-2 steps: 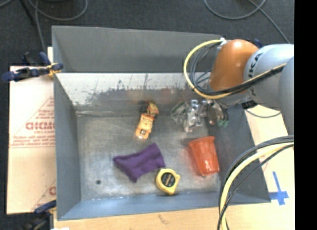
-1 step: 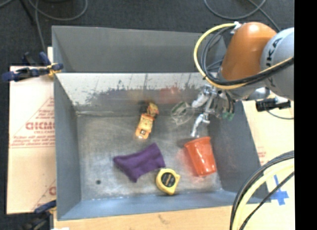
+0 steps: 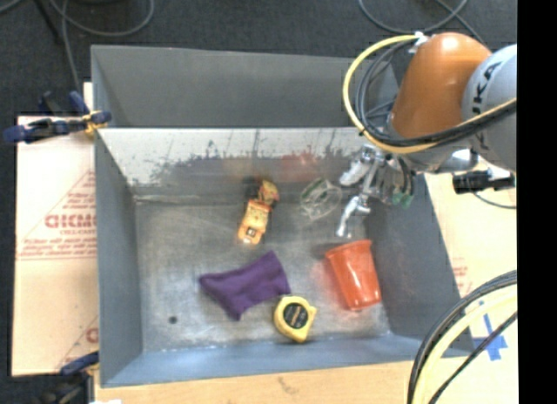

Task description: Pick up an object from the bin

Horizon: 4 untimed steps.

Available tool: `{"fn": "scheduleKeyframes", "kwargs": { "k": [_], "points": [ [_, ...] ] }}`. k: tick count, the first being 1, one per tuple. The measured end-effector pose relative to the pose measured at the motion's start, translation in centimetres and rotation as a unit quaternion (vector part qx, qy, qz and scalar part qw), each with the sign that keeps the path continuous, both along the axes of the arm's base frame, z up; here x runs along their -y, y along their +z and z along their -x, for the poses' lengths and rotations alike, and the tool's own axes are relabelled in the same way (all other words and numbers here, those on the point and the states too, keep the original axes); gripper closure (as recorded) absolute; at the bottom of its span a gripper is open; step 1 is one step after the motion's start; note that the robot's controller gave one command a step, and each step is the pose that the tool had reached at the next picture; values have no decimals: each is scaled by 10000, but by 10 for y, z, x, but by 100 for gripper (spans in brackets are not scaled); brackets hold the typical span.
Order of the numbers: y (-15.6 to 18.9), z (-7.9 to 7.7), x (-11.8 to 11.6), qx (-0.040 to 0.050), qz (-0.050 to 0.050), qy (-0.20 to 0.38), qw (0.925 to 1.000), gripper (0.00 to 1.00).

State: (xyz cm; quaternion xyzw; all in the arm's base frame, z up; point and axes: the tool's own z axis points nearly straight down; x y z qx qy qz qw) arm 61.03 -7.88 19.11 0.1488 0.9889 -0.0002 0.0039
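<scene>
In the grey bin [image 3: 117, 245], the pincer [image 3: 352, 195] is seen apart and empty at the far right, just beyond the orange cup [image 3: 354, 276], so approach is judged in hand, with lowering and closing called for.

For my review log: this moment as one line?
tool: by orange cup, right of bin | nearby: clear object, yellow toy | rest: purple cloth, tape measure

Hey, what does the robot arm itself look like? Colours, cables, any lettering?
The arm is pale grey with dark lettering on its side. A smooth, rounded orange cover sits over its wrist. Yellow and black cables loop around that cover. Below it, the pincer is small and made of bare silver metal.
</scene>
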Motion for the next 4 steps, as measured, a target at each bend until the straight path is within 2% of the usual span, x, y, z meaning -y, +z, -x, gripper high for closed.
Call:
{"fn": "scheduleKeyframes", "kwargs": {
  "k": [1,2,3,4],
  "points": [
    [4,-9,-20,-26,21,467,9989,0],
    [-35,22,-53,29,10,1207,9927,0],
    [-109,1,-80,122,24,1100,9939,100],
    [-109,2,-80,121,24,1104,9938,100]
  ]
}}
